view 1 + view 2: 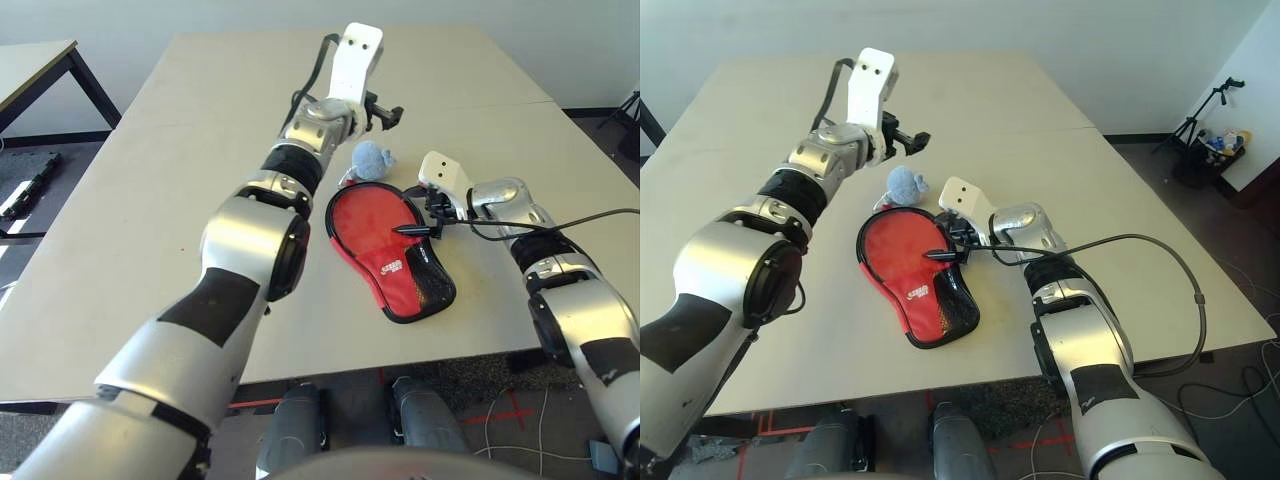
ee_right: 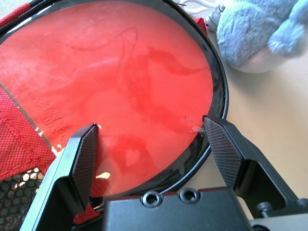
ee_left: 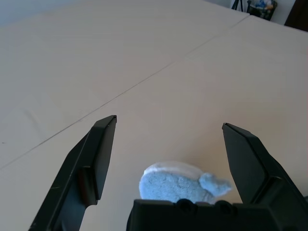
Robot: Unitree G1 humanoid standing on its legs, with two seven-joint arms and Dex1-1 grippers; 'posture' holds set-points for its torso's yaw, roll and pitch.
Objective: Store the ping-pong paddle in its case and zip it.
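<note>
Inside open case (image 1: 400, 262), ping-pong paddle (image 2: 120, 86)

The case (image 1: 392, 258) carries a small white logo on its red outside, near the black mesh patch at the narrow end, but its letters are too small to read. Faint embossed markings show on the ping-pong paddle (image 2: 120, 86) rubber, also illegible. No other text can be read.

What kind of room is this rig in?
Probably a lab or office test space. Plain pale tables pushed together, a tripod by the wall, loose cables on grey carpet with red tape marks.
</note>
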